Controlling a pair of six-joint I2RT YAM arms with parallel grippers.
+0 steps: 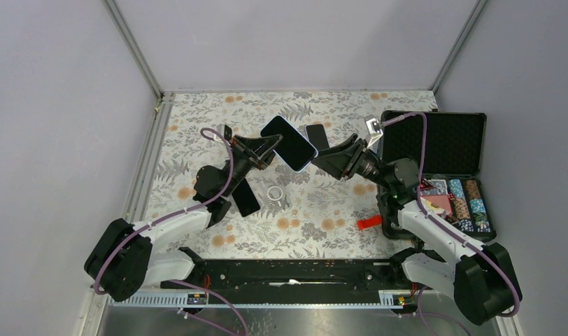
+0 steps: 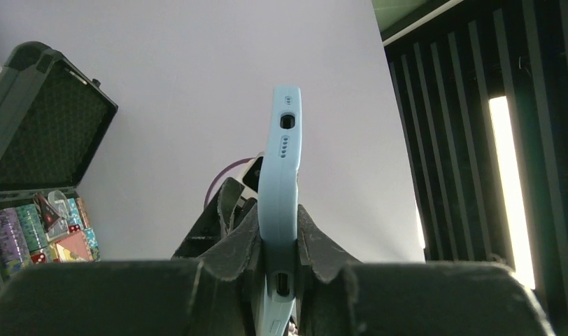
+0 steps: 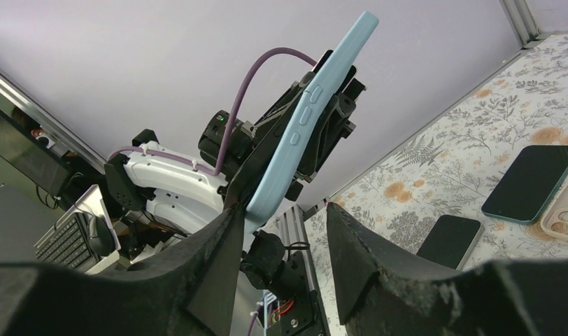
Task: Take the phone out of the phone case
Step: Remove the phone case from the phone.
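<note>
Left jaws clamp pale-blue phone case (image 2: 281, 175) (edge-on, upright).

The floral-patterned tabletop (image 1: 323, 210) is surveyed from high above and behind the arms. The light-blue rubbery phone case (image 2: 281, 175) is recorded edge-on at close range by the left wrist camera and obliquely from below by the right; it is common to all views.

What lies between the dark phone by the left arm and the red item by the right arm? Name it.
A small white ring, close to the dark phone; the rest is bare floral tabletop. The top view shows it.
</note>
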